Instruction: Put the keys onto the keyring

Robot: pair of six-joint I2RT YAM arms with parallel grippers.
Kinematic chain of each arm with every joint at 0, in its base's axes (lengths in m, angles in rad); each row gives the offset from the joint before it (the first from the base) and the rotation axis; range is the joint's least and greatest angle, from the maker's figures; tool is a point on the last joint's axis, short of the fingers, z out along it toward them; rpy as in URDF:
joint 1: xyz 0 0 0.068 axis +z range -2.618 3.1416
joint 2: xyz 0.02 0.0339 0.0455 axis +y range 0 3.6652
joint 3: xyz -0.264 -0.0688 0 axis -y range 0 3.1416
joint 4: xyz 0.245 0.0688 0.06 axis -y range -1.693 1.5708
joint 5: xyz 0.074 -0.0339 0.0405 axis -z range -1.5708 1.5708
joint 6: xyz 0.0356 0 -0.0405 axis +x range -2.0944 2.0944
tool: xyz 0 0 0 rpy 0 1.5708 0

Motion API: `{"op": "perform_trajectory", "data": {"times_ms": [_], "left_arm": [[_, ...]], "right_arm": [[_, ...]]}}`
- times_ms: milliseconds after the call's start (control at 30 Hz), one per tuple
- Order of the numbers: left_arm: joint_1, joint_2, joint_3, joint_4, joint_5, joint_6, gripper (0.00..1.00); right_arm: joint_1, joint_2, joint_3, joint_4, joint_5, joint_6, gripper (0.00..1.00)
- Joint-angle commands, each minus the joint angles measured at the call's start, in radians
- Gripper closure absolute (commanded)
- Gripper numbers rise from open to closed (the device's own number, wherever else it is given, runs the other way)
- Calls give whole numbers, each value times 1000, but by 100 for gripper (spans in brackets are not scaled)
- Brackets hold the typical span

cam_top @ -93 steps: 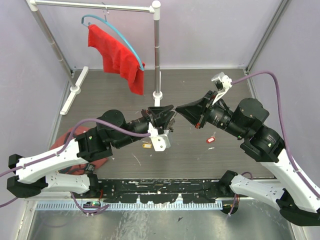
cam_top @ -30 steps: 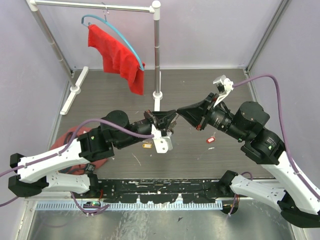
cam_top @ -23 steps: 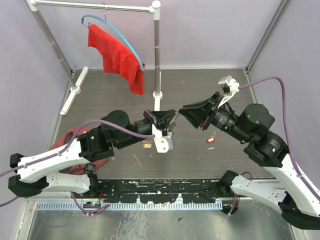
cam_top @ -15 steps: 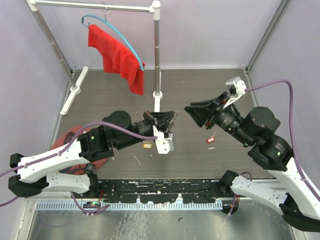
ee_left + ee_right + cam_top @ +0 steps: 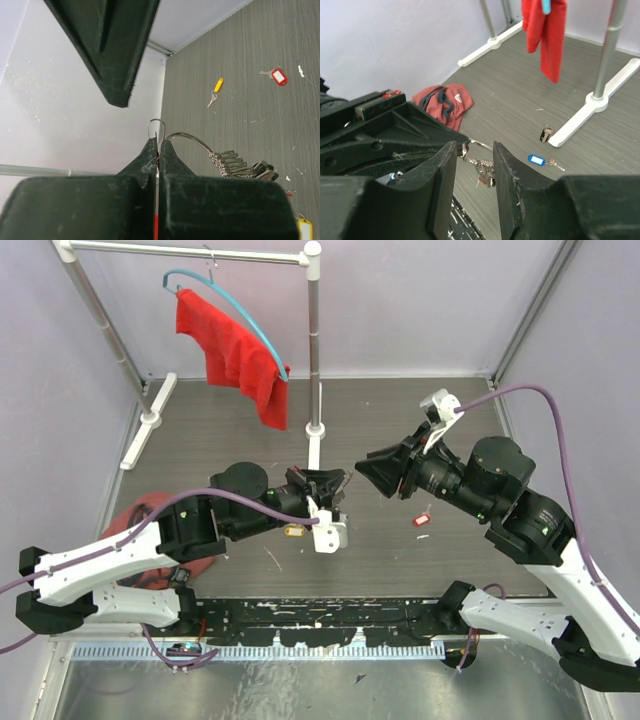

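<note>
Pinches thin silver wire keyring (image 5: pixel 192 137) in closed left gripper (image 5: pixel 158 146), small silver keys (image 5: pixel 242 167) dangling lengthwise downward. Holds right gripper (image 5: pixel 474 148) part-open, empty.

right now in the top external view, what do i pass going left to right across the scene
red cloth heap, red towel on the hanger, left gripper, right gripper, red-tagged key

keyring (image 5: pixel 187 134) left of loose key (image 5: pixel 421 520), in left gripper

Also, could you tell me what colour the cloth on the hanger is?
The cloth is red, clearest in the top view.
</note>
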Motion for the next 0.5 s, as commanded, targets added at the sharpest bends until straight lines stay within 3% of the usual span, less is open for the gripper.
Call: {"op": "perform_trajectory", "data": {"times_ms": [0,467], "left_arm": [[0,-8,58,6,23,15,100],[0,4,73,10,59,19,100]], "right_arm": [[1,-2,37,8,-103,-3,59],[1,48,23,23,-119,21,60]]}}
